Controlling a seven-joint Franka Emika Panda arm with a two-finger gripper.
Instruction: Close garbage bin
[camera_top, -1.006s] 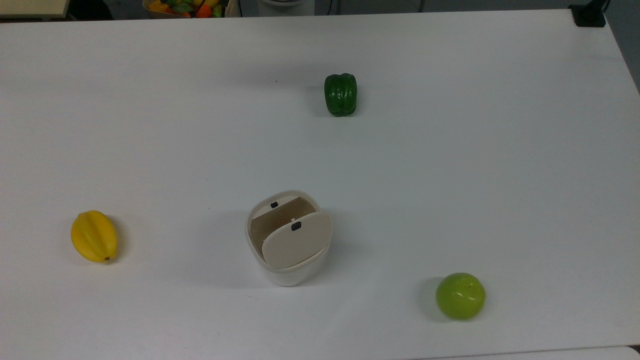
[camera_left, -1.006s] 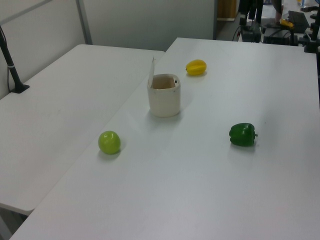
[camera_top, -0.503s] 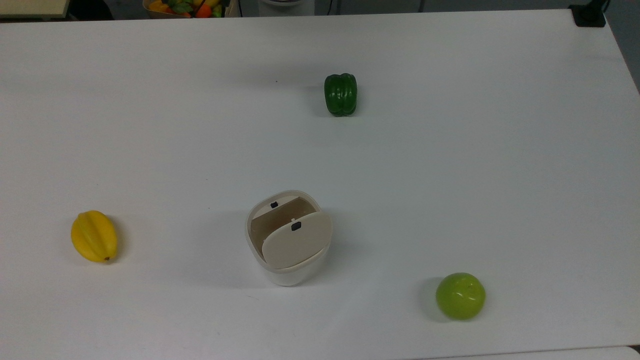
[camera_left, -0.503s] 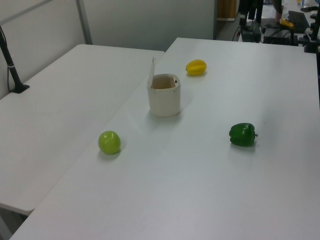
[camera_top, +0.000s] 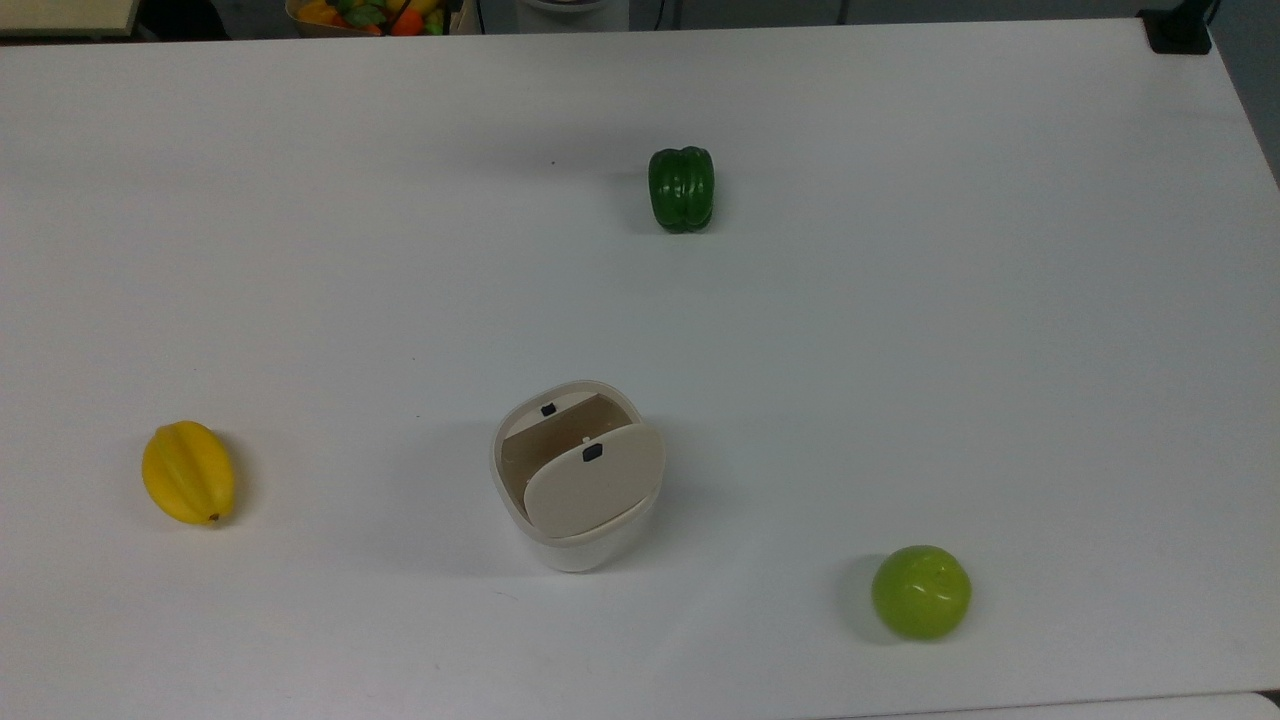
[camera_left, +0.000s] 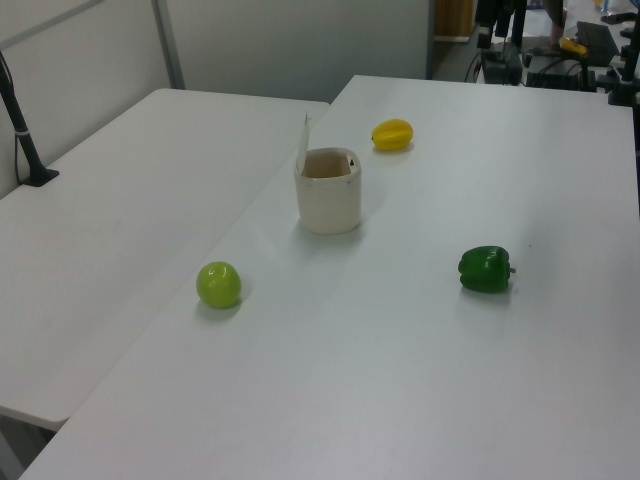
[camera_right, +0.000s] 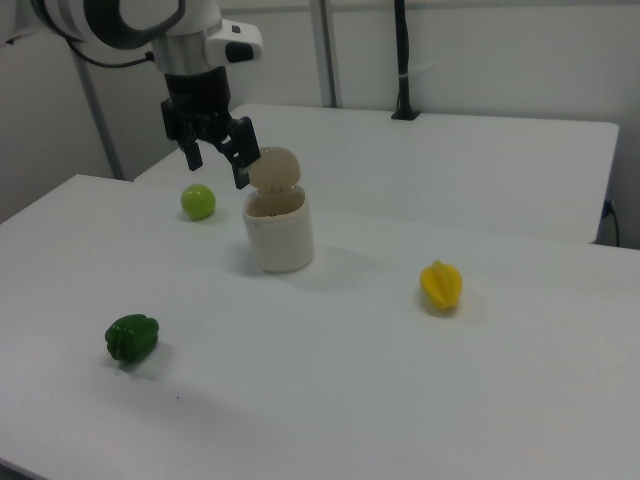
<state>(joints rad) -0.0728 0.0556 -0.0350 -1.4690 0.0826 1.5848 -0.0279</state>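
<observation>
On white table (camera_top: 900, 300), open-lidded garbage bin (camera_top: 575, 530), grey wall (camera_left: 300, 40) behind

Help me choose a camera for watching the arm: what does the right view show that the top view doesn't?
Right view: the robot arm, its jaws open beside the raised lid of the garbage bin. Top view: a look down into the open bin, the black latch on the lid, and a fruit basket beyond the table. Both: bin, green pepper, apple, yellow fruit.
</observation>
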